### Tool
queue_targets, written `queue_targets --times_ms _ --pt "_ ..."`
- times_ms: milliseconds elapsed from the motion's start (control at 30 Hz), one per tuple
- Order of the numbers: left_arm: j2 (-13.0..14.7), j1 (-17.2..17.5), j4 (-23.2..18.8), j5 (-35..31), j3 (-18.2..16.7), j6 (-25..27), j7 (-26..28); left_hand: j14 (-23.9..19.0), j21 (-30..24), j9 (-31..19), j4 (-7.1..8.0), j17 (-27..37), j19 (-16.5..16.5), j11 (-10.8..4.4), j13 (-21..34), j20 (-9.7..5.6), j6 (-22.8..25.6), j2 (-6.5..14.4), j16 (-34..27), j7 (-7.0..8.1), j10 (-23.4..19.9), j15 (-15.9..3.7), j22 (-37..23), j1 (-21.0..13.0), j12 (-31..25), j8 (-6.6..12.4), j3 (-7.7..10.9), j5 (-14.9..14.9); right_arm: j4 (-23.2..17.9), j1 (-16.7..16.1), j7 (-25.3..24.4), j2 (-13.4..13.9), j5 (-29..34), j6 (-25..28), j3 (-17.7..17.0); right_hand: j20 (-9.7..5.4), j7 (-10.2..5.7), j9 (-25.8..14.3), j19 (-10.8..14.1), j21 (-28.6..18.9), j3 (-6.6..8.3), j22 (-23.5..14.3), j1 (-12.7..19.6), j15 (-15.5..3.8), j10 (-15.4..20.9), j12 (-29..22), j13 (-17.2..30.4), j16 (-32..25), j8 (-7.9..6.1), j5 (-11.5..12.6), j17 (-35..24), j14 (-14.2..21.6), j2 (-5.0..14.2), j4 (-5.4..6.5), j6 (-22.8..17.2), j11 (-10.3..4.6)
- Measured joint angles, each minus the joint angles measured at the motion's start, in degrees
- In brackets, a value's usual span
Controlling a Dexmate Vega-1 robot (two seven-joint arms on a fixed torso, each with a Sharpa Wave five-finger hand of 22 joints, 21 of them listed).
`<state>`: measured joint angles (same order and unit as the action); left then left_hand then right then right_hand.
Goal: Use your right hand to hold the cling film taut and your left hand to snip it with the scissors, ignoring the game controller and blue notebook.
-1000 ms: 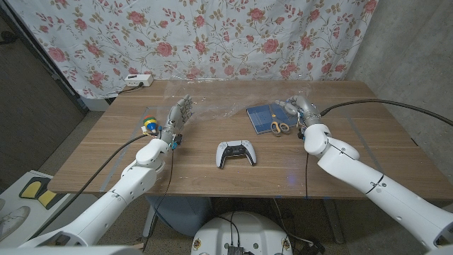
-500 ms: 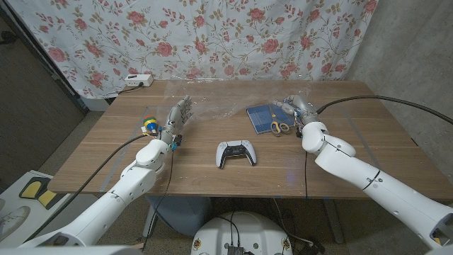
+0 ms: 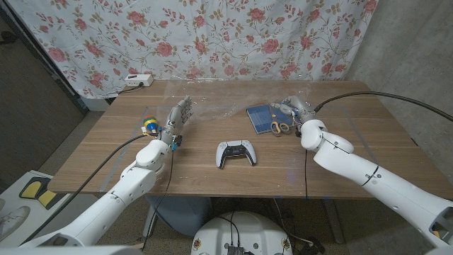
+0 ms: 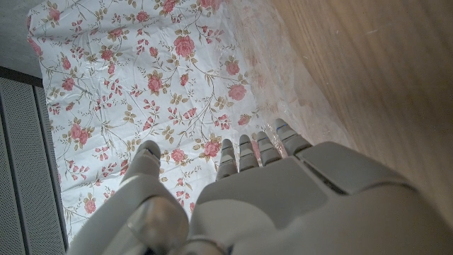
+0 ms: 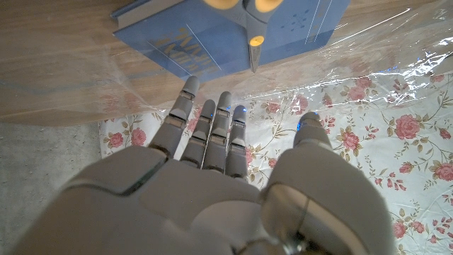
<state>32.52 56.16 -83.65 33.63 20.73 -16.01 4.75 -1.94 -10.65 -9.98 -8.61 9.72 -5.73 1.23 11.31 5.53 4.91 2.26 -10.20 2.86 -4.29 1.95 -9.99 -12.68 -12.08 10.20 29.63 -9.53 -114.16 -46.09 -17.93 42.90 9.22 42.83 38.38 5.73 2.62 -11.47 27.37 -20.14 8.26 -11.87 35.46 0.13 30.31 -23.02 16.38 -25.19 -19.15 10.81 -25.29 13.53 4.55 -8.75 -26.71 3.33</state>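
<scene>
A sheet of cling film (image 3: 219, 106) is spread on the far middle part of the table (image 3: 106, 152). It is clear and crinkled, and it shines in the light. In the right wrist view the cling film (image 5: 340, 49) is seen lying over the wood and reaching past the table's far edge, in front of the flowered cloth.

The scissors (image 3: 277, 126) are laid on the blue notebook (image 3: 263, 116), to the right of the film. Orange handles are seen on them, and the blades point to the far side. In the right wrist view the tip of the scissors (image 5: 253, 53) is seen on the notebook (image 5: 212, 32).

The right robot hand (image 3: 296, 108) is held just beside the scissors and the notebook. Its fingers (image 5: 205, 127) are partly bent, and nothing is held in them.

The left robot hand (image 3: 178, 117) is raised at the left edge of the film, well apart from the scissors. Its fingers (image 4: 248, 152) are straight and spread a little, with nothing in them.

A white game controller (image 3: 237, 153) is seen nearer, in the middle of the table. A small colourful toy (image 3: 149, 125) is seen just left of the left robot hand. A white power strip (image 3: 138, 81) is placed at the far left corner.
</scene>
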Motion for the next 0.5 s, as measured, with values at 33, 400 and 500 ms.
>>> queue_targets --times_ms 33,400,500 --pt "0.0 0.0 0.0 0.0 0.0 0.0 0.0 0.0 0.0 0.0 0.00 0.0 0.0 0.00 0.0 0.00 0.0 0.0 0.0 0.00 0.0 0.00 0.0 0.0 0.0 0.00 0.00 0.0 -0.1 0.1 0.0 0.0 0.0 0.1 0.2 0.00 0.06 0.0 0.0 0.0 0.14 0.0 0.0 -0.05 0.3 -0.3 0.0 0.0 0.00 0.0 -0.1 0.0 0.00 0.14 -0.3 -0.12" --pt "0.0 0.4 0.1 0.2 -0.2 -0.3 -0.2 0.0 0.0 0.0 0.00 0.0 0.0 0.00 0.0 0.00 0.0 0.2 0.0 0.00 0.0 0.00 0.0 -0.2 0.0 0.00 0.00 -0.1 -0.6 2.7 2.6 0.4 1.9 3.6 3.0 0.00 0.31 0.0 0.0 0.0 0.14 0.0 0.4 -0.21 0.5 -0.6 0.3 0.0 0.00 0.0 -0.4 0.2 0.00 0.14 -0.6 -0.18" --pt "0.0 0.5 0.1 0.2 -0.2 -0.3 -0.2 0.0 0.0 0.0 0.00 0.0 0.0 0.00 0.0 0.00 0.0 0.2 0.0 0.00 0.0 0.00 0.0 -0.2 0.0 0.00 0.00 -0.2 -0.6 3.3 2.9 0.4 2.3 4.1 3.9 -0.22 0.22 0.0 0.2 -0.2 0.14 -0.2 0.4 -0.56 0.5 -0.7 0.5 0.0 0.00 0.0 -0.4 0.6 0.00 0.14 -0.5 -0.18"
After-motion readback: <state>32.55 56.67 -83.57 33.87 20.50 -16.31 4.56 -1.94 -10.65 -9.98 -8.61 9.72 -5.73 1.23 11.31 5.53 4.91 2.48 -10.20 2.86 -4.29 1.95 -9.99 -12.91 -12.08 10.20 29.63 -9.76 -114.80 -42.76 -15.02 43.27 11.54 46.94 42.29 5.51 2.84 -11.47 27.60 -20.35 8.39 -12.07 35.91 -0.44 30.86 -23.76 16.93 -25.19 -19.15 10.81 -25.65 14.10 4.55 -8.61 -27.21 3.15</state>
